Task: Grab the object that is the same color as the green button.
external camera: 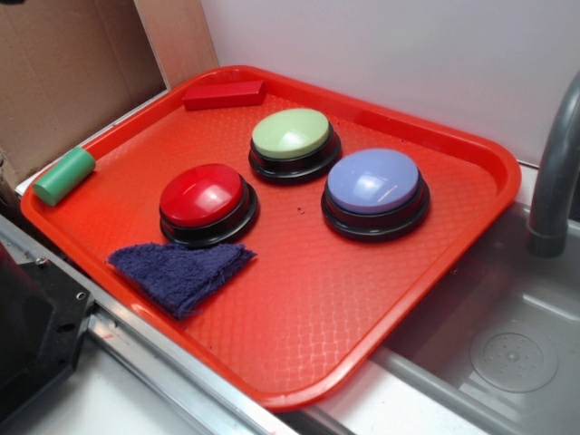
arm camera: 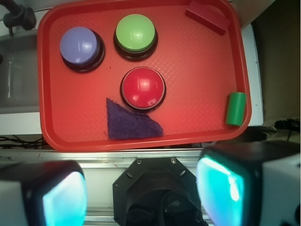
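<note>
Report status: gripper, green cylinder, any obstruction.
Gripper open, high above, holding nothing. Green cylinder lying on tray rim, untouched. Nothing blocking it.

Mid-green cylinder (external camera: 63, 176); pale green button (external camera: 291, 134); red tray (external camera: 362, 299), diamond-textured; navy cloth (external camera: 181, 272)

The red tray (external camera: 471, 181) rests on the counter (external camera: 109, 399) beside a sink (external camera: 517, 344); it carries 3 dome buttons: green button (external camera: 292, 134), red button (external camera: 203, 196), blue-lilac button (external camera: 373, 181); a red block (external camera: 224, 94) lies at the far edge; a dark blue cloth (external camera: 181, 272) lies near the red button; the green cylinder (external camera: 63, 176) rests on the tray's rim.
</note>
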Robot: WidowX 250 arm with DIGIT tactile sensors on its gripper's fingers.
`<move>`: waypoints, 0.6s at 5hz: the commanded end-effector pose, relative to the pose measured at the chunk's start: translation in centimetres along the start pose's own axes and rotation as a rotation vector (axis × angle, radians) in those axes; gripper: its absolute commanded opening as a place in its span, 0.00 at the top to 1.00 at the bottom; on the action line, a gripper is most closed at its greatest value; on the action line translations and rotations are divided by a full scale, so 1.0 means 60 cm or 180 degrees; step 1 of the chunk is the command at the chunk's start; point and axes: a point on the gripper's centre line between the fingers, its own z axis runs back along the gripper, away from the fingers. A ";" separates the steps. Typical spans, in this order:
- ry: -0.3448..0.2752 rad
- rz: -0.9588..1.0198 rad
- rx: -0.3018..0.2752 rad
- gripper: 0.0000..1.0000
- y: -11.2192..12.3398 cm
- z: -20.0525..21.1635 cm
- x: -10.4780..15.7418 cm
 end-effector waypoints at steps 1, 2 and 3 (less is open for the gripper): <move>0.0000 0.0000 0.0000 0.00 0.000 0.000 0.000; -0.0124 0.0340 -0.0077 0.00 0.043 -0.024 0.024; -0.0312 0.0693 0.0027 0.00 0.086 -0.049 0.037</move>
